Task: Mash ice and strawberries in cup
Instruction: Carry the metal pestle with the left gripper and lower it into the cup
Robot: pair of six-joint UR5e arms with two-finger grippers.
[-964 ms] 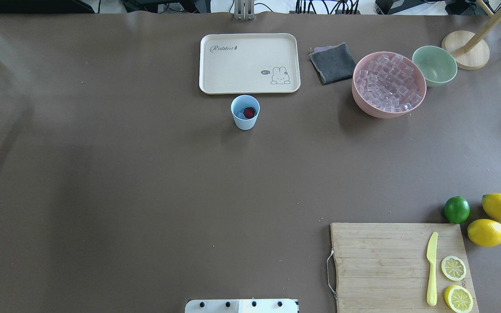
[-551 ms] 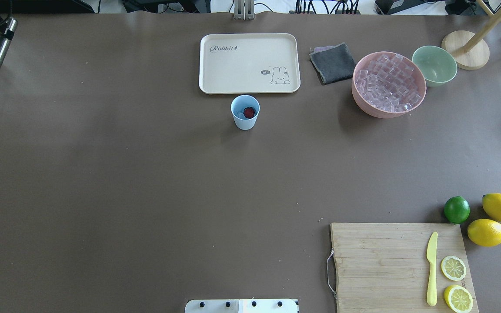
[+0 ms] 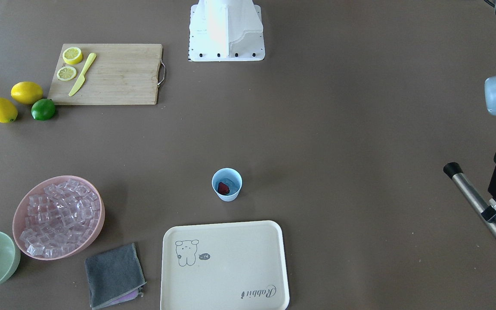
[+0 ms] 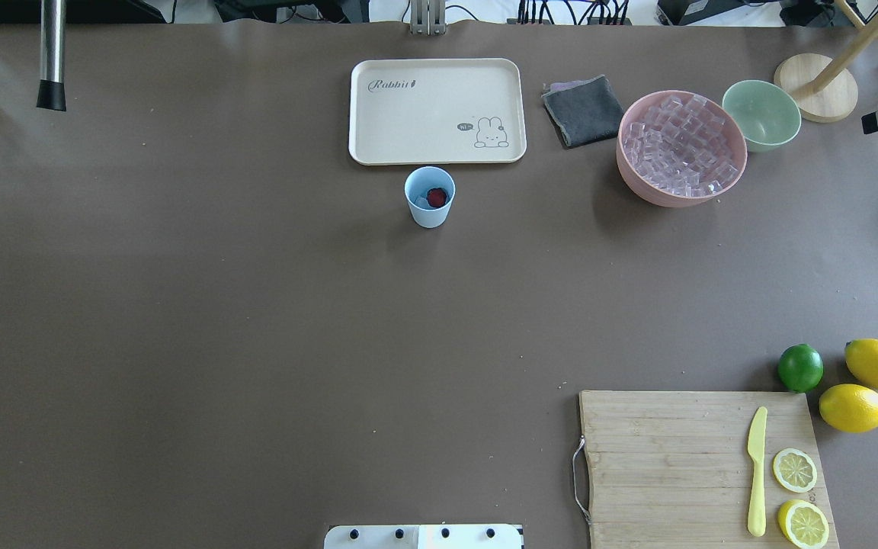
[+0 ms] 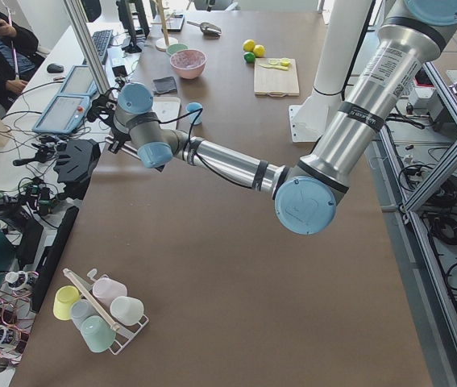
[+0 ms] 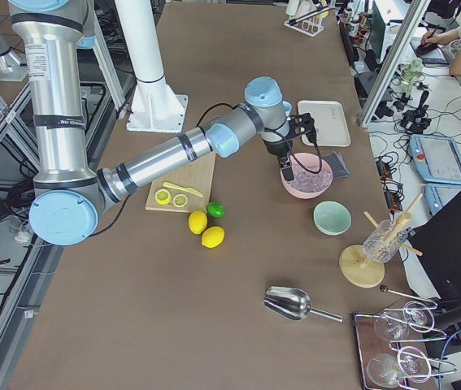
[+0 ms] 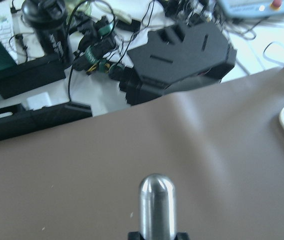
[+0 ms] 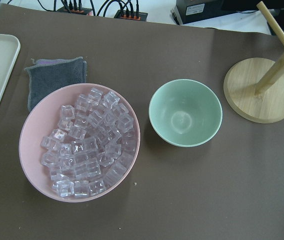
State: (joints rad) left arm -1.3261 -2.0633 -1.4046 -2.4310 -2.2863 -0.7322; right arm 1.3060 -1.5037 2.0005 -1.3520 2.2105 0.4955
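The light-blue cup (image 4: 429, 211) stands upright just in front of the cream tray; it also shows in the front view (image 3: 227, 193). Inside it lie a red strawberry (image 4: 437, 197) (image 3: 223, 187) and a clear ice cube (image 3: 230, 182). Several more ice cubes (image 4: 681, 145) (image 8: 86, 150) fill the pink bowl (image 4: 637, 187). My left gripper (image 3: 495, 211) is shut on a steel muddler (image 3: 472, 196) (image 4: 51, 53) with a black tip, far out to the cup's left. My right gripper (image 6: 285, 169) hovers over the pink bowl; it is open.
A cream tray (image 4: 437, 110), a grey cloth (image 4: 584, 110), a mint-green bowl (image 4: 761, 114) and a wooden stand (image 4: 816, 88) line the far side. A cutting board (image 4: 698, 465) with a yellow knife and lemon slices, a lime (image 4: 800, 367) and two lemons are at the near right.
The muddler in my left gripper has swung from the table's left edge toward the far left corner, and now points straight down the overhead view. The right gripper shifted slightly at the right edge.
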